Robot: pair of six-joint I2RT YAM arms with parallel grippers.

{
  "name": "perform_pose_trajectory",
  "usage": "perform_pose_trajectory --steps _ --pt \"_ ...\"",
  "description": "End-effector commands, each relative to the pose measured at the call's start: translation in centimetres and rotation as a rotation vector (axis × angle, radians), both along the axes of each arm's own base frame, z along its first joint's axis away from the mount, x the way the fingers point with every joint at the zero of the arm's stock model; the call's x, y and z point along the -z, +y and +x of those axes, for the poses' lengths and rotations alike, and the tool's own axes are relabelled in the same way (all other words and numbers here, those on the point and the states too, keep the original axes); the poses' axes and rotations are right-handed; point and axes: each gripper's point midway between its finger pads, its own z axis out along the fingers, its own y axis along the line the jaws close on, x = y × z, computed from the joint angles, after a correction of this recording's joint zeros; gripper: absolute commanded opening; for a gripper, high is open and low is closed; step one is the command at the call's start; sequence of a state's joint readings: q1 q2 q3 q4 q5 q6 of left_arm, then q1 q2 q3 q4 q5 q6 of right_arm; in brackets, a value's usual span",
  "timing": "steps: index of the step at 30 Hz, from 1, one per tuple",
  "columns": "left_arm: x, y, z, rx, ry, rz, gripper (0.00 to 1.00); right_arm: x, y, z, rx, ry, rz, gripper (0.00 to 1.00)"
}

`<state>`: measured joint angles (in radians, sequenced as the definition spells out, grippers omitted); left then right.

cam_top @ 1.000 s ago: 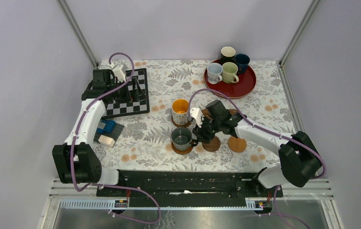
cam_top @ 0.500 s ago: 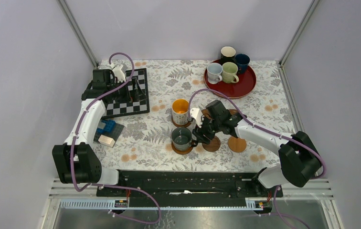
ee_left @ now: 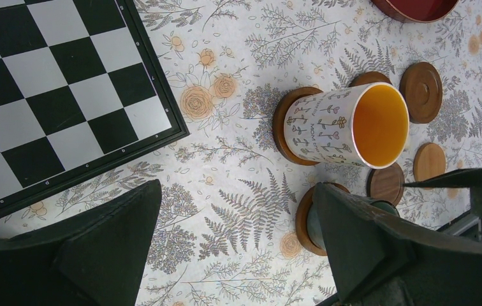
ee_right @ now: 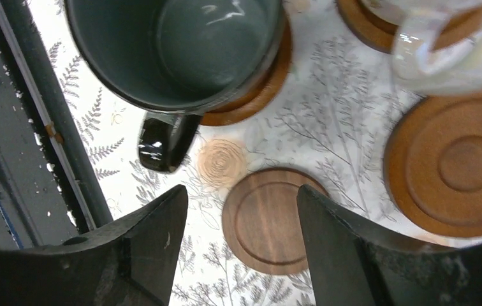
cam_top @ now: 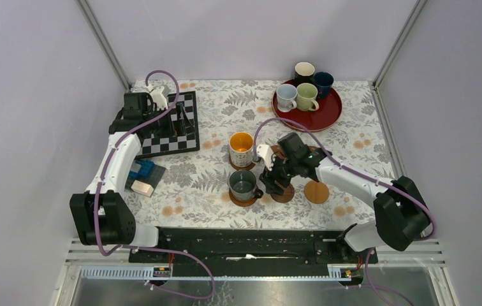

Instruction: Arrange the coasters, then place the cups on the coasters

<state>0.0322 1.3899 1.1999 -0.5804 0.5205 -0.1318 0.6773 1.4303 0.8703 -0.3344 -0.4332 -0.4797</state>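
My right gripper [ee_right: 241,203] hangs with its jaws apart and empty, just beside the dark grey-green mug [ee_right: 181,44], which stands on a coaster [ee_right: 261,92]; a bare coaster [ee_right: 264,220] lies on the cloth beneath the jaws; the orange-inside mug [ee_left: 347,124] sits on its own coaster [ee_left: 279,120] just behind; four more mugs [cam_top: 306,95] stand on the red tray [cam_top: 331,113] at the far right; my left gripper [ee_left: 238,197] is spread wide, holding nothing, near the chessboard [ee_left: 47,83].
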Motion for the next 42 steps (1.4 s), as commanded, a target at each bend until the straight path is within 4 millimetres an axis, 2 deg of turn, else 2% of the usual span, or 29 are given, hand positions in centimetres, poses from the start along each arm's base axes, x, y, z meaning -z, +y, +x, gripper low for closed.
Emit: perform_pose_trajectory --steps 1,4,8,10,14,19,20,21,22,23,27,36,42 --pt "-1.4 -0.2 0.6 0.016 -0.060 -0.014 0.99 -4.9 -1.6 3.0 0.061 -0.048 0.084 0.71" --pt "-1.6 -0.3 0.6 0.020 -0.064 -0.016 0.99 -7.9 -4.1 6.5 0.158 -0.091 0.131 0.71" --pt "-1.6 -0.3 0.6 0.022 -0.063 -0.020 0.99 -9.7 -7.8 11.9 0.314 -0.134 0.140 0.71" --pt "-1.6 -0.3 0.6 0.022 -0.063 -0.019 0.99 -9.7 -9.9 15.0 0.410 -0.147 0.116 0.68" --pt "-1.6 -0.2 0.5 0.022 -0.067 -0.012 0.99 -8.5 -14.3 20.9 0.604 -0.143 0.056 0.56" --pt "-1.6 0.0 0.4 0.020 -0.077 0.003 0.99 -6.4 -19.4 26.4 0.778 -0.136 0.014 0.48" --pt "-1.7 0.0 0.4 0.021 -0.079 0.005 0.99 -6.1 -20.0 27.2 0.798 -0.138 0.009 0.48" --pt "-1.7 0.0 0.4 0.020 -0.083 0.007 0.99 -5.7 -21.6 28.0 0.837 -0.137 0.000 0.47" --pt "-1.7 0.0 0.3 0.020 -0.083 0.009 0.99 -4.7 -22.5 28.7 0.857 -0.128 -0.013 0.47" --pt "-1.7 0.0 0.3 0.020 -0.083 0.009 0.99 -4.8 -23.1 29.3 0.875 -0.138 -0.017 0.47" --pt "-1.5 0.0 0.4 0.024 -0.078 0.006 0.99 -2.0 -25.1 31.6 0.925 -0.122 -0.067 0.47" --pt "-1.3 0.1 0.4 0.023 -0.075 0.013 0.99 1.4 -26.6 35.8 0.979 -0.130 -0.121 0.47" --pt "-1.2 0.4 0.2 0.017 -0.082 0.031 0.99 4.1 -28.5 36.6 1.013 -0.107 -0.186 0.47"
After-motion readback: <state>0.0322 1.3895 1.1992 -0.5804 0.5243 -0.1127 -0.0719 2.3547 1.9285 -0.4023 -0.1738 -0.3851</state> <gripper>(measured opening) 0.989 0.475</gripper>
